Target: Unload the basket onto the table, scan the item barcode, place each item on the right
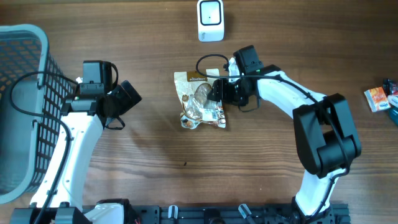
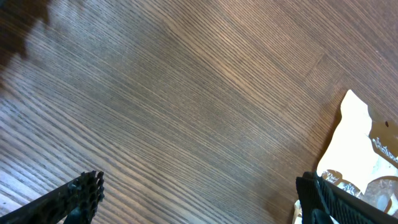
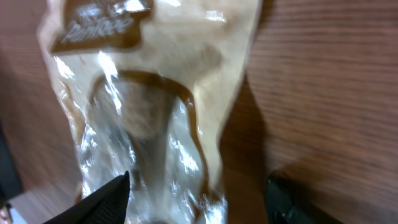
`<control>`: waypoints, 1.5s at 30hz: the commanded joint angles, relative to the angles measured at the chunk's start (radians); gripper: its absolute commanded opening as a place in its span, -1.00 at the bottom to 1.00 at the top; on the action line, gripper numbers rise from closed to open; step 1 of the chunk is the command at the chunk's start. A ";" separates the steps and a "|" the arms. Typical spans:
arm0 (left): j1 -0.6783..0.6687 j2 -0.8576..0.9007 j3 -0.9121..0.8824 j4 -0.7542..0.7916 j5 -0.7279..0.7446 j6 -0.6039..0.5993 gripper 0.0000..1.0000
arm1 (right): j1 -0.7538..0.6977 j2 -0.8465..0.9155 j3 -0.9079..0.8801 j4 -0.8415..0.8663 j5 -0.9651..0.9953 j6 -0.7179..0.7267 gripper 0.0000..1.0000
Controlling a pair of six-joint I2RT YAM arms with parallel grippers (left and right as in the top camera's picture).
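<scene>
The item, a crinkly cream and clear snack bag (image 1: 199, 102), lies flat on the wooden table at the centre. A white barcode scanner (image 1: 211, 20) stands at the table's far edge, behind the bag. My right gripper (image 1: 216, 91) hovers low over the bag's right side. Its jaws stand apart in the right wrist view (image 3: 196, 199), with the bag (image 3: 155, 93) lying on the table under and between them, not pinched. My left gripper (image 1: 132, 94) is wide open left of the bag and holds nothing (image 2: 199, 199); the bag's corner (image 2: 357, 149) shows beside its right finger.
A grey mesh basket (image 1: 37, 37) fills the left edge of the table. An orange box (image 1: 377, 98) and a blue object (image 1: 392, 87) lie at the far right edge. A black cable (image 1: 208, 61) loops over the bag's far edge.
</scene>
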 commanded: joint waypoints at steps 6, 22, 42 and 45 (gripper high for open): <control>0.004 -0.001 0.003 0.000 -0.010 -0.002 1.00 | 0.030 0.040 -0.062 0.092 0.023 0.119 -0.53; 0.004 -0.001 0.003 0.000 -0.010 -0.002 1.00 | 0.029 -0.626 0.030 -0.233 0.849 -0.122 -0.91; 0.004 -0.001 0.003 0.000 -0.010 -0.002 1.00 | 0.230 0.087 0.018 -0.288 1.208 -0.223 1.00; 0.004 -0.001 0.003 0.000 -0.010 -0.002 1.00 | 0.150 0.087 0.018 -0.233 1.023 -0.282 0.94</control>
